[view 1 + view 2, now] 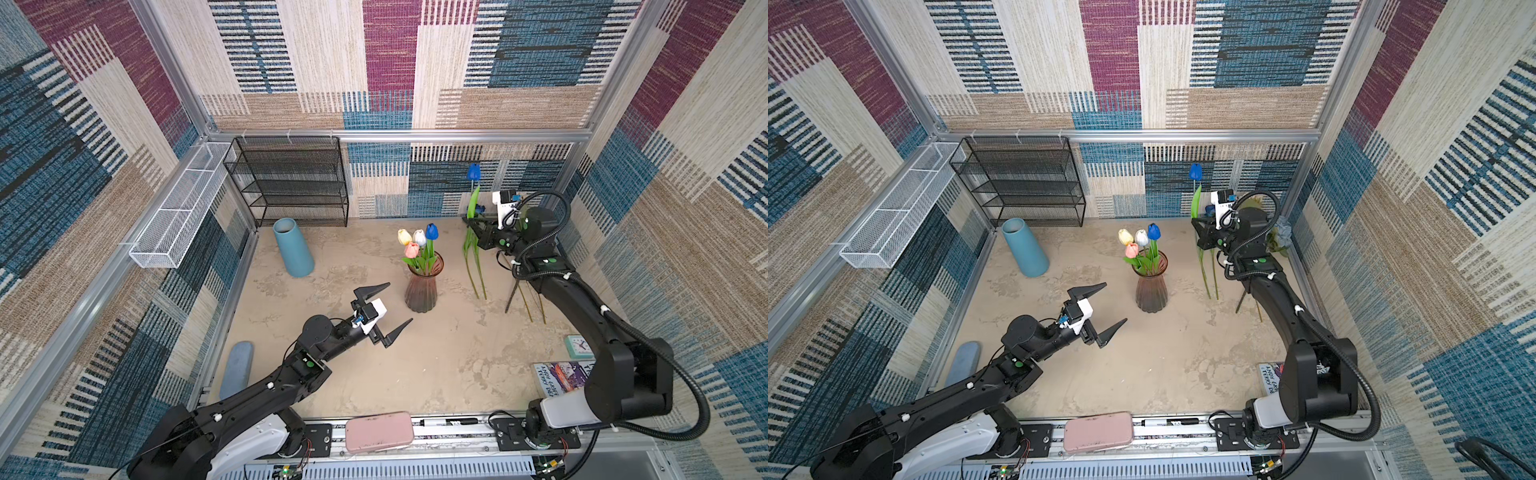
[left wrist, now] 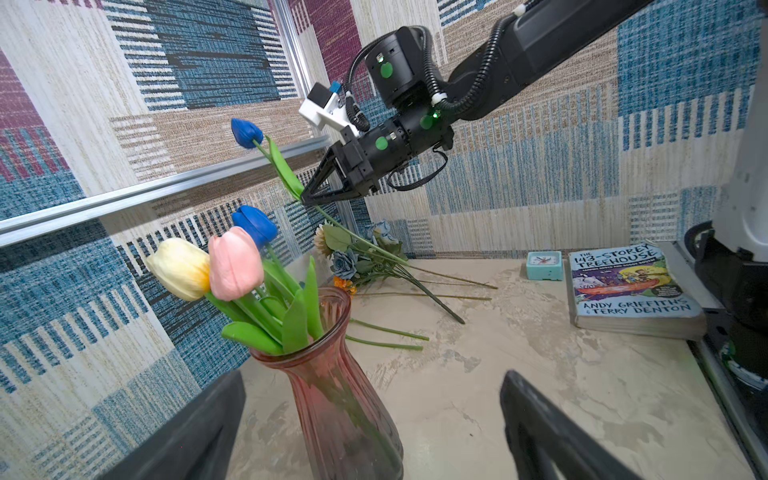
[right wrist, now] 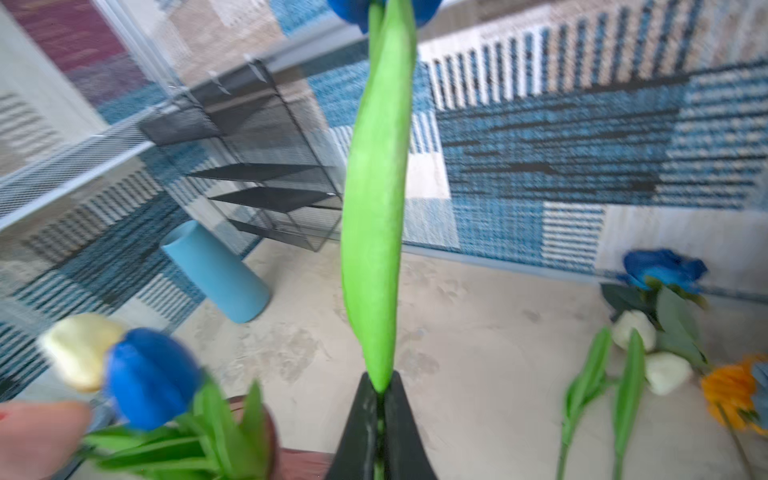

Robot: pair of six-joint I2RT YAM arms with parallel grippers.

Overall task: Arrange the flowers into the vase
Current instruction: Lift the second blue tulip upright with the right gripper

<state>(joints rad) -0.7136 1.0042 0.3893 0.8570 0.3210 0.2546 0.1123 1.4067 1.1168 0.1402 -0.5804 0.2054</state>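
Top views, blue tulip [image 1: 473, 171]: your right jaws are clamped on its stem under the leaf. They hold it upright at the back of the surface [image 1: 436, 365], well apart from the glass vase [image 1: 422, 291]. The carry across is not yet done.
Top views, glass vase: it stands mid-surface with four tulips [image 1: 1141, 237] crowding its mouth. I judge the free gap small. Press a new stem against the glass or those blooms and this tall, narrow-waisted vase could tip.
Top views, left jaws: wide apart and empty, they hover near the vase without touching it. A careless swing of that arm could knock it over.
Left wrist view, held stem: below the right jaws a long stem runs down toward the loose flowers [image 2: 353, 257] lying by the wall. You cannot tell here whether it is caught among them. If it is, pulling away could drag the pile.
Left wrist view, book [image 2: 631, 291] and clock [image 2: 543, 265]: both sit well apart from the likely path, so there is little risk.
Right wrist view, grip: the jaws meet at the base of the leaf [image 3: 374, 208], and the picture is blurred. If you pinch more leaf than stem, the tulip may swivel or slip when tilted.
Right wrist view, spares: white tulips [image 3: 667, 374], a blue rose [image 3: 665, 270] and an orange bloom [image 3: 727, 390] lie on the surface. Seat this stem deep and to one side, or later ones may not fit.
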